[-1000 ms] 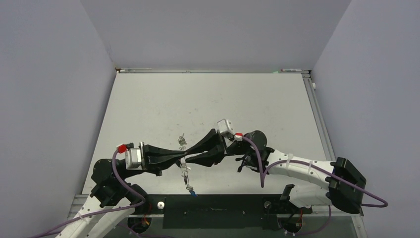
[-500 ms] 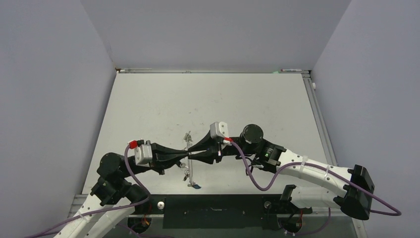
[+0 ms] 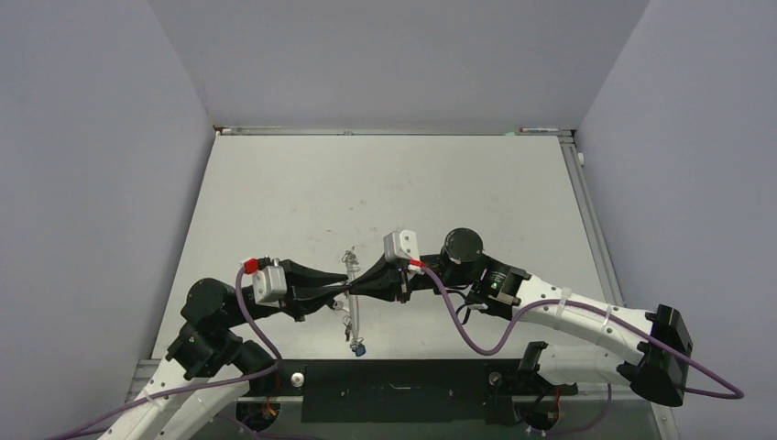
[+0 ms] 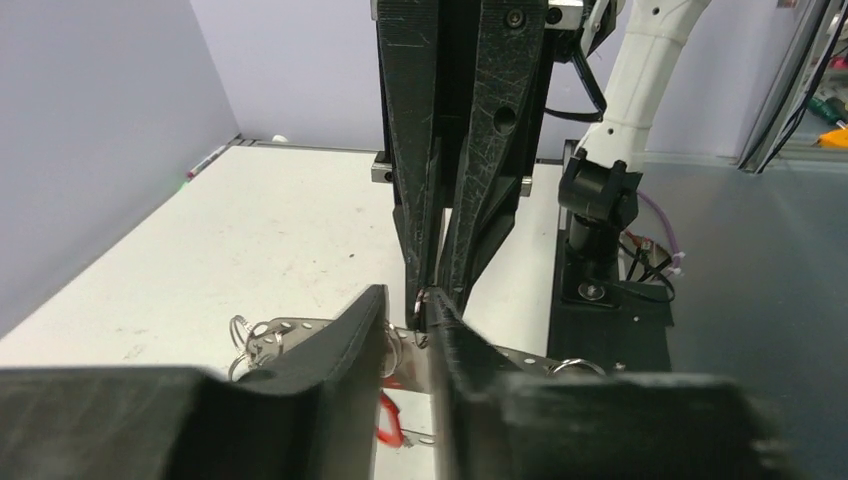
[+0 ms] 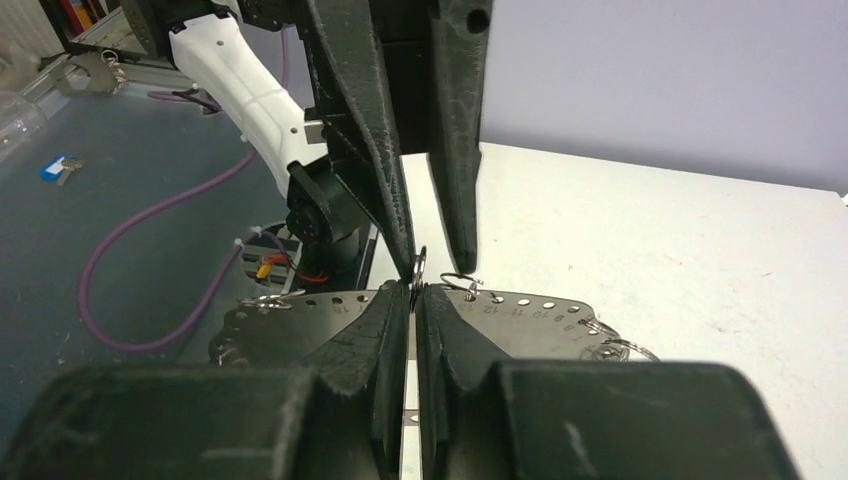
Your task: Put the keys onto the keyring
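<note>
Pale desk (image 3: pixel 440 183), lilac walls on 3 sides. Both arms raised, meeting tip to tip near front edge. Keyring (image 5: pixel 550 325) there: flat grey strip with numbered holes, upright and crosswise between the 2 opposed tips. Blue tag (image 3: pixel 359 349) at its near end, red tag (image 4: pixel 388 425) below. Left gripper (image 4: pixel 408 300): partly open, fingers (image 4: pixel 335 345) clearly apart, no grip visible. Right gripper (image 5: pixel 412 292): closed to thin slit, small split ring (image 4: pixel 421 303) upright just at tips; pinched item not discernible.

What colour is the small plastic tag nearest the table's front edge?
The tag is blue, clearest in the top external view.
</note>
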`<state>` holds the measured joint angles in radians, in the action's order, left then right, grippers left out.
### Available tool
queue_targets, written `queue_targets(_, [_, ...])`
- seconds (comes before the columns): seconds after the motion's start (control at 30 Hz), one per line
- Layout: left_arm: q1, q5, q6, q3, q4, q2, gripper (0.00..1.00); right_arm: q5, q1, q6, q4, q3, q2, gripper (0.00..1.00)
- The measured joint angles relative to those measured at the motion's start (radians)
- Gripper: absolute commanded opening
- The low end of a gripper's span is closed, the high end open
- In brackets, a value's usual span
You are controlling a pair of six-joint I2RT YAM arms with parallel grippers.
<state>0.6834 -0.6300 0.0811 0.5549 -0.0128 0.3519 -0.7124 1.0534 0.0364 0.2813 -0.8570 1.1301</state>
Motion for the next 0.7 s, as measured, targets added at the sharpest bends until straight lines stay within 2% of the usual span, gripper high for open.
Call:
queue_targets(0.03, [0.0, 0.005, -0.006, 0.001, 0.002, 0.0, 0.43, -0.004, 0.0, 0.001, 0.0, 0.0, 0.0, 0.05])
queue_targets(0.1, [-0.004, 0.013, -0.003, 0.002, 0.0, -0.003, 0.49, -0.011, -0.002, 0.002, -0.002, 0.001, 0.0, 0.05])
queue_targets(0.27, [0.0, 0.0, 0.032, 0.0, -0.019, -0.065, 0.52, 0.002, -0.048, -0.031, 0.058, 0.024, -0.004, 0.05])
queue_targets(0.37, [0.001, -0.003, 0.059, -0.011, -0.066, -0.117, 0.48, 0.008, -0.055, -0.067, 0.114, 0.056, -0.024, 0.05])
queue_targets(0.43, [0.001, -0.007, 0.076, -0.022, -0.097, -0.134, 0.41, 0.005, -0.055, -0.094, 0.154, 0.07, -0.036, 0.05])
queue_targets(0.5, [0.002, -0.011, 0.093, -0.034, -0.116, -0.134, 0.35, -0.002, -0.055, -0.117, 0.196, 0.077, -0.043, 0.05])
queue_targets(0.7, [0.002, -0.016, 0.117, -0.042, -0.129, -0.093, 0.27, -0.045, -0.055, -0.177, 0.294, 0.094, -0.048, 0.05])
